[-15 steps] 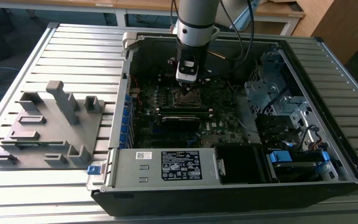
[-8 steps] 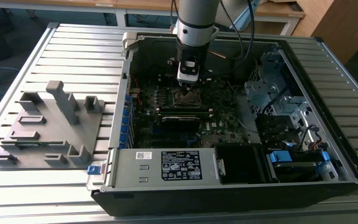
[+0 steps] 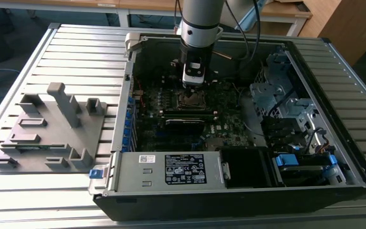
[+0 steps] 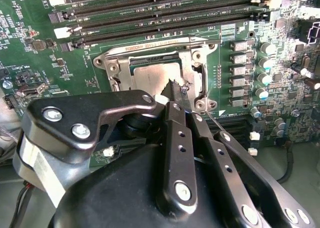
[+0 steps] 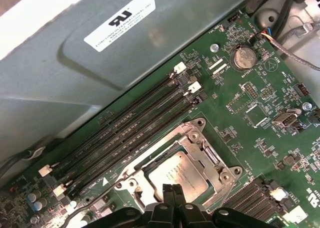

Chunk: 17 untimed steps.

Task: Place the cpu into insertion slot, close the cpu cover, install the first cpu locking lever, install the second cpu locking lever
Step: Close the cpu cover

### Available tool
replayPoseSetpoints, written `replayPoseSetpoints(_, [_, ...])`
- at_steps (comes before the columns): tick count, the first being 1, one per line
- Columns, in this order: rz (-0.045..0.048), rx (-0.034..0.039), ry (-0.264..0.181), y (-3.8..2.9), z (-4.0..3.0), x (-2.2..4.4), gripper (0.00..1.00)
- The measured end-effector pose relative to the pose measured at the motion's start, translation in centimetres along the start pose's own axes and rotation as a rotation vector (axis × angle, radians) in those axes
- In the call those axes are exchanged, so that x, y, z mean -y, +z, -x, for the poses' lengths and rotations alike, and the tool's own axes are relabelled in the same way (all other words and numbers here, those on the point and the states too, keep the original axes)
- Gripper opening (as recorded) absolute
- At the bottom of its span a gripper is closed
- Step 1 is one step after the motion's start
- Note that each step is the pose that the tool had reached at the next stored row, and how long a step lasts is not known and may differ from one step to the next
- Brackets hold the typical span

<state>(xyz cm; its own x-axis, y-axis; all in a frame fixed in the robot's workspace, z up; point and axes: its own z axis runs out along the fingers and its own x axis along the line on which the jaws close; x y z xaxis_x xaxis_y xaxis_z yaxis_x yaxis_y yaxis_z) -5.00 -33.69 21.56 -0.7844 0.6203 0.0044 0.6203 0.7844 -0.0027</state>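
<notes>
The end effector (image 5: 172,192), its fingers pressed together, has its tips at the cpu cover (image 5: 204,149) edge.

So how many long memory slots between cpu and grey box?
4 memory slots, side by side between the cpu and the grey metal box. More slots beyond the cpu's far side are partly hidden by the claw, so the board may hold more.

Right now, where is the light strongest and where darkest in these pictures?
Exterior view: table bright, motherboard shadowed inside the case. First wrist view: the cpu shines palely. Second wrist view: even light on the motherboard, the gripper dark in front.
</notes>
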Motion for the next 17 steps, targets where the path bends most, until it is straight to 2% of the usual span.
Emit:
replayPoseSetpoints(11, [0.0, 0.0, -0.003, 0.01, 0.0, 0.0, 0.1])
replayPoseSetpoints(17, [-0.0001, 0.0, -0.031, 0.15, 0.0, 0.0, 0.1])
